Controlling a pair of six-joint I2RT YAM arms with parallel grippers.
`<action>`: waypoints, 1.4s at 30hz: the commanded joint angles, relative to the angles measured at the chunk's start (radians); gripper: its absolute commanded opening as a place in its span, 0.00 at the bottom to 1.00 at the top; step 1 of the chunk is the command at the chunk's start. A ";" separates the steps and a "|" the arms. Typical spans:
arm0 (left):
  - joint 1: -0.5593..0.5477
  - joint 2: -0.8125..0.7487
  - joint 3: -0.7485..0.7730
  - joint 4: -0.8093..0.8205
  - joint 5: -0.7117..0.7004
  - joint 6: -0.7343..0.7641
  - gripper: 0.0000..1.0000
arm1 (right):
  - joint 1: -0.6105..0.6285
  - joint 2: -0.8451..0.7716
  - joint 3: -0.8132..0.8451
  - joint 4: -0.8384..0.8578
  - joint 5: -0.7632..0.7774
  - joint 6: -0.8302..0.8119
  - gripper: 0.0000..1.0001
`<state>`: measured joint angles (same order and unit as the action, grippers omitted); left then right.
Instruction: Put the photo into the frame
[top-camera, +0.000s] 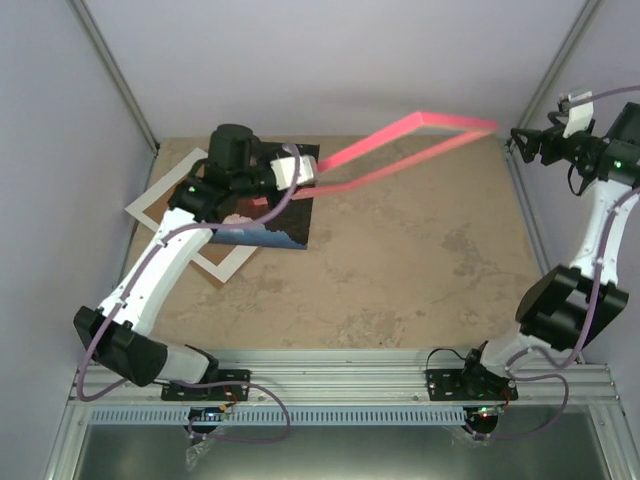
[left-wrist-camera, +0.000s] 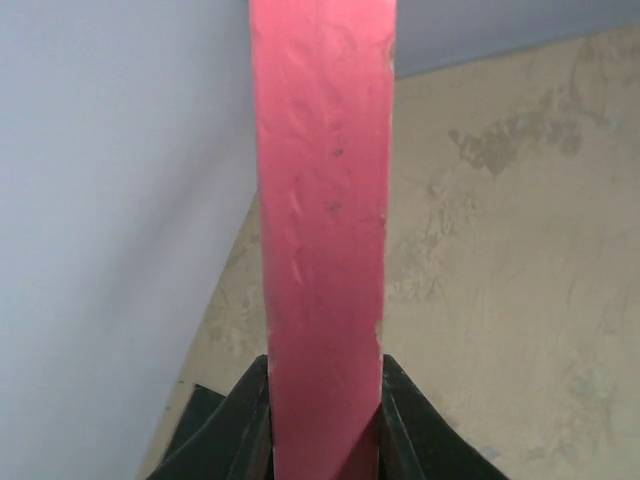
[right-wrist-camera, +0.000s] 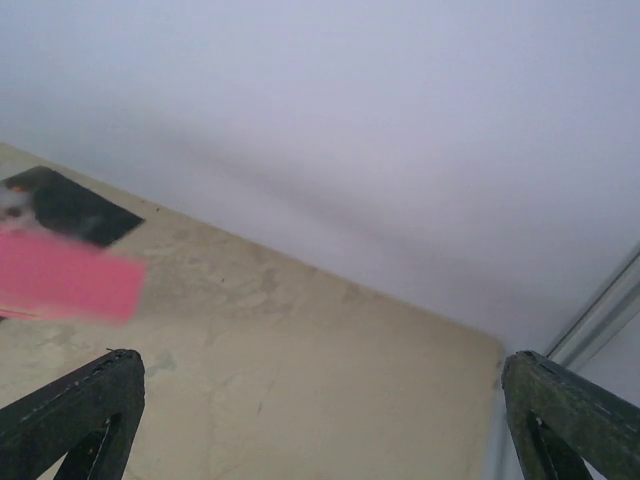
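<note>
My left gripper (top-camera: 300, 180) is shut on one side of the pink frame (top-camera: 420, 135) and holds it in the air, its far corner reaching toward the back right. In the left wrist view the frame's pink bar (left-wrist-camera: 322, 230) runs up between my black fingers (left-wrist-camera: 245, 420). The photo (top-camera: 268, 222), a sunset print, lies on the table under my left arm, partly hidden. My right gripper (top-camera: 520, 138) is open and empty, raised at the far right edge. In the right wrist view the frame's blurred pink end (right-wrist-camera: 65, 288) and a dark sheet (right-wrist-camera: 70, 205) show at left.
A white mat (top-camera: 180, 205) with a cut-out window lies at the back left under the photo and my left arm. Grey walls close in the table (top-camera: 400, 270) at left, back and right. A metal rail runs along the near edge.
</note>
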<state>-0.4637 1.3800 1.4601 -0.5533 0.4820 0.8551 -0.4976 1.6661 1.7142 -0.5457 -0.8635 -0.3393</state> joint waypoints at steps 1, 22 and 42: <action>0.077 0.031 0.088 -0.025 0.186 -0.239 0.00 | 0.002 -0.181 -0.105 0.185 -0.016 -0.078 0.98; 0.140 0.205 0.335 -0.324 0.520 -0.311 0.00 | 0.606 -0.270 0.007 0.088 0.591 -0.497 0.89; 0.138 0.296 0.374 -0.315 0.479 -0.376 0.00 | 0.726 -0.115 0.134 0.006 0.742 -0.497 0.11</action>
<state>-0.3229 1.6634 1.7790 -0.9108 0.9169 0.4931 0.2268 1.5402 1.8370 -0.5198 -0.1452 -0.8436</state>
